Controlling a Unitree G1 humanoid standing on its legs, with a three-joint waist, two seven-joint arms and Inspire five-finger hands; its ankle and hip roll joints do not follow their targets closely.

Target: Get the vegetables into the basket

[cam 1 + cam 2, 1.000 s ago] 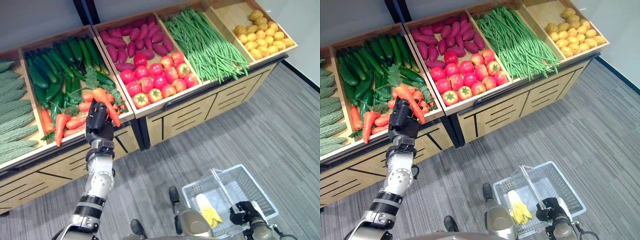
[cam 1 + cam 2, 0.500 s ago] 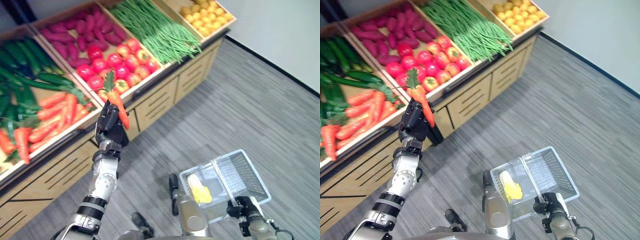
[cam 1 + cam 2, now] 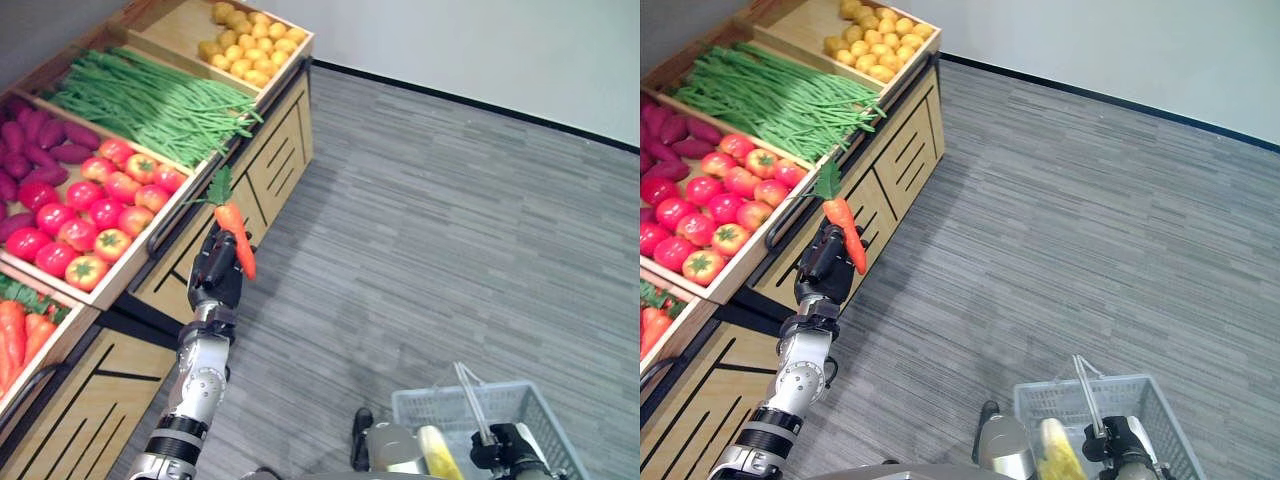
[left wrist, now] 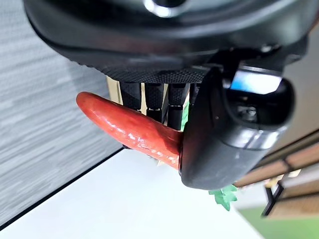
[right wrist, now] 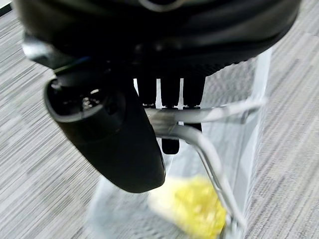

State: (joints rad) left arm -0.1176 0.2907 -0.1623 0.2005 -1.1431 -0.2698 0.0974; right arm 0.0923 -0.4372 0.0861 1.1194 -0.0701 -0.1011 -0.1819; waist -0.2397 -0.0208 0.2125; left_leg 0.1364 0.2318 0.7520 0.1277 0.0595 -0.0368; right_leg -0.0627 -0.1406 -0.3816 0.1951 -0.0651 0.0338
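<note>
Wooden produce stand (image 3: 270, 160) with tomatoes (image 3: 85, 205), green beans (image 3: 150, 105) and no legible writing, left hand (image 3: 218, 272) raised beside it with fingers clamped round a carrot (image 3: 238, 237), right hand (image 3: 505, 447) curled on the handle of a basket (image 3: 520, 405) holding a yellow item (image 3: 438, 455)

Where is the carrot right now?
The carrot is held up in the left robot hand, beside the wooden stand's tomatoes, over the grey floor.

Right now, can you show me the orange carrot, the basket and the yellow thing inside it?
orange carrot with green leafy top (image 3: 240, 236): left eye view, middle of its orange body.
grey wire basket (image 3: 1160, 425): right eye view, mesh side wall.
yellow vegetable (image 3: 441, 456): left eye view, its upper end.
</note>
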